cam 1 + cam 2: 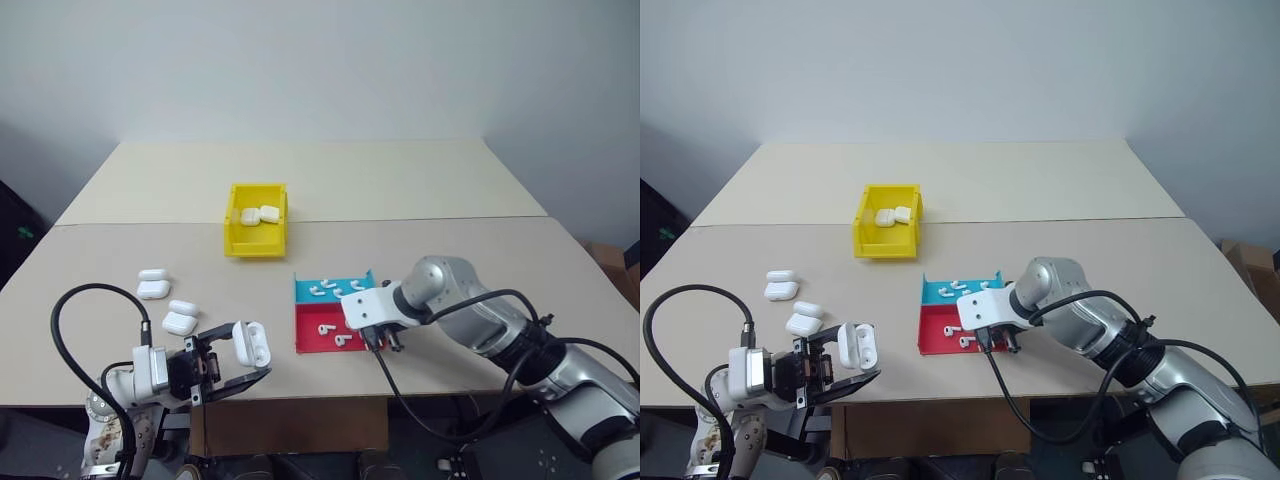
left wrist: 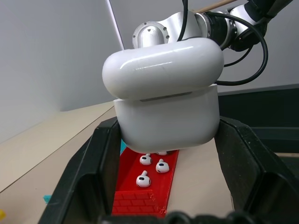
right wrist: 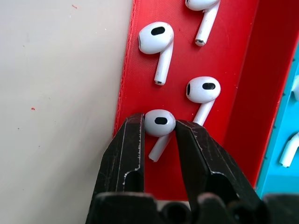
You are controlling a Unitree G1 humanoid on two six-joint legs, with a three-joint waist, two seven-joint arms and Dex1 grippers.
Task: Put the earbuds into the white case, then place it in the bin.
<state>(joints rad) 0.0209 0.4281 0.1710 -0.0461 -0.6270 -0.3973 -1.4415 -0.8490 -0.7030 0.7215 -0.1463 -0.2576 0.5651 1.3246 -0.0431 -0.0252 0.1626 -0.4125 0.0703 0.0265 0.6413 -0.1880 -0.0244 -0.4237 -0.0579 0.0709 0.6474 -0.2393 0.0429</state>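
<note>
Your L gripper (image 1: 238,362) is clamped on the white case (image 1: 252,342), held near the table's front edge, up off the surface. In the L wrist view the case (image 2: 166,98) sits between both fingers with the lid wide open. Judgement: you're parking it there as the receiver, close to the trays so the R arm has a short carry.

Your R gripper (image 3: 159,135) points steeply down into the red tray (image 1: 312,318). The fingers (image 3: 128,144) are pinched either side of one earbud's (image 3: 160,122) head, stem trailing back between them, both pads touching it. The bud looks to be resting on the tray floor, so call it gripped, not yet lifted. It lies next to the tray wall, prob. why you came in aligned along that wall. Two more buds (image 3: 156,39) lie just beyond it.

The teal tray (image 1: 335,287) butts against the red one's far side and holds more buds. The bin (image 1: 256,219) is further back, well apart from both arms, with two cases already inside (image 1: 259,214). Two spare cases (image 1: 153,283) lie on the table beyond the L arm.

Surface: pale beige tabletop, matte, a seam running across under the bin, likely two tables pushed together. Plain grey-white wall behind. Black cables loop off both wrists near the front edge, so watch for snags.
</note>
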